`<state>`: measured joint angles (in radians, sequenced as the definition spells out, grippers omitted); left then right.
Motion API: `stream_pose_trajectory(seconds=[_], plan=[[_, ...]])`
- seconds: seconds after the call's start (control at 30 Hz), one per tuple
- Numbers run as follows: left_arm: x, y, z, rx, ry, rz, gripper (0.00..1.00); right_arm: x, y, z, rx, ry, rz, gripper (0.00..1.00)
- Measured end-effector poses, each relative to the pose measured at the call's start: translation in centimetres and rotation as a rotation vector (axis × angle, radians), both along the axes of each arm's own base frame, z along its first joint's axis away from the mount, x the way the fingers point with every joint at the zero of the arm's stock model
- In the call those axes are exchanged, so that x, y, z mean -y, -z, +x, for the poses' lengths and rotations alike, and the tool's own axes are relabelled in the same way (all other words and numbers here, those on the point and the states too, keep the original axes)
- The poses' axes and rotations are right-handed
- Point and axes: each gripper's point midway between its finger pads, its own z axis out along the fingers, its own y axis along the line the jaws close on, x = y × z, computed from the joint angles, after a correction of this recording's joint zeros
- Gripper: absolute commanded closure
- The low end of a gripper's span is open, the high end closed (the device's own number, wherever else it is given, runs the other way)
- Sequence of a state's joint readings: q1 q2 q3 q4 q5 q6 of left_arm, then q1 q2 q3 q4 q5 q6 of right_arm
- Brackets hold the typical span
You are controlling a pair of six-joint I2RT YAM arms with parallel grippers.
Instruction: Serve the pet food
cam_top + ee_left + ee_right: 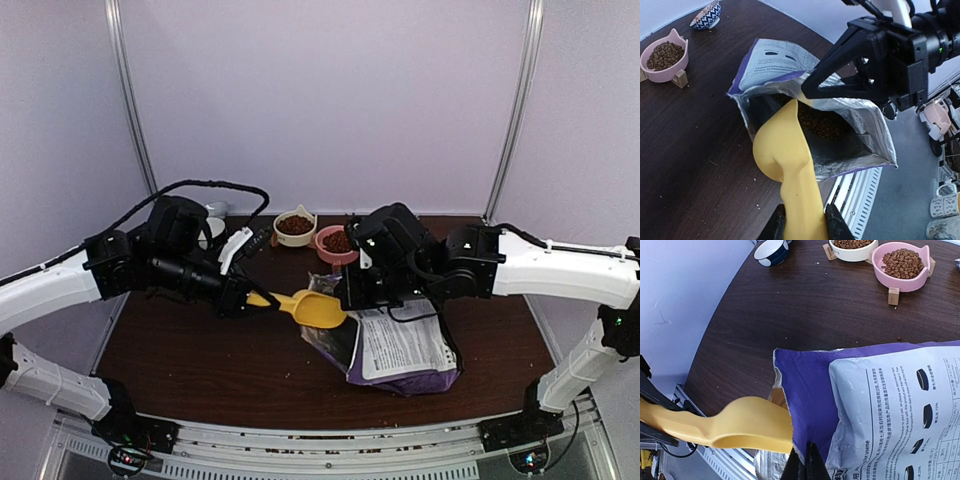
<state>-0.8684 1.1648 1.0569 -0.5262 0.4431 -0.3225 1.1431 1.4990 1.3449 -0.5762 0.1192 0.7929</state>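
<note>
The purple pet food bag [400,352] lies on the table with its white label up and its mouth toward the left. My right gripper [805,463] is shut on the bag's upper rim [805,405], holding the mouth open. Brown kibble [822,122] shows inside the silver lining. My left gripper [805,222] is shut on the handle of the yellow scoop [785,145]. The scoop's front edge reaches into the bag's mouth, just above the kibble. From above, the scoop [318,310] sits between the left gripper [245,298] and the right gripper [365,295].
A pink cat-ear bowl [337,243] and a cream bowl [294,226], both holding kibble, stand on wooden stands behind the bag. A small blue-patterned bowl [707,15] sits at the back right. A few crumbs lie on the dark table [200,350].
</note>
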Motion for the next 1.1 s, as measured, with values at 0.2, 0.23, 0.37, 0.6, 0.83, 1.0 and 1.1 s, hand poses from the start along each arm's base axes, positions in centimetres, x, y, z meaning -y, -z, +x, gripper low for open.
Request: stream_pose_trajectory(seconds=[0.2, 0.23, 0.37, 0.6, 0.83, 1.0, 1.1], plan=[[1.4, 3.5, -0.9, 0.100, -0.043, 0.072, 1.00, -3.0, -1.9, -1.3, 0.019, -0.051, 0.024, 1.00], [1.7, 4.1, -0.7, 0.125, -0.059, 0.083, 1.00, -3.3, -2.4, -1.5, 0.025, -0.057, 0.036, 0.94], [3.1, 4.9, 0.9, 0.225, -0.160, 0.096, 1.00, -3.7, -3.2, -1.7, 0.039, -0.067, 0.057, 0.51], [1.8, 6.9, 3.9, 0.306, -0.333, 0.144, 1.00, 1.3, -5.4, 1.1, 0.093, 0.044, 0.117, 0.26], [2.1, 5.4, 4.9, 0.352, -0.380, 0.081, 1.00, 13.7, 1.4, 6.8, 0.031, 0.337, 0.060, 0.40], [2.5, 4.9, 5.0, 0.358, -0.383, 0.056, 1.00, 17.6, 10.2, 6.0, -0.141, 0.391, -0.039, 0.46], [2.7, 5.0, 5.1, 0.359, -0.383, 0.050, 1.00, 17.9, 12.2, 5.7, -0.189, 0.390, -0.045, 0.52]])
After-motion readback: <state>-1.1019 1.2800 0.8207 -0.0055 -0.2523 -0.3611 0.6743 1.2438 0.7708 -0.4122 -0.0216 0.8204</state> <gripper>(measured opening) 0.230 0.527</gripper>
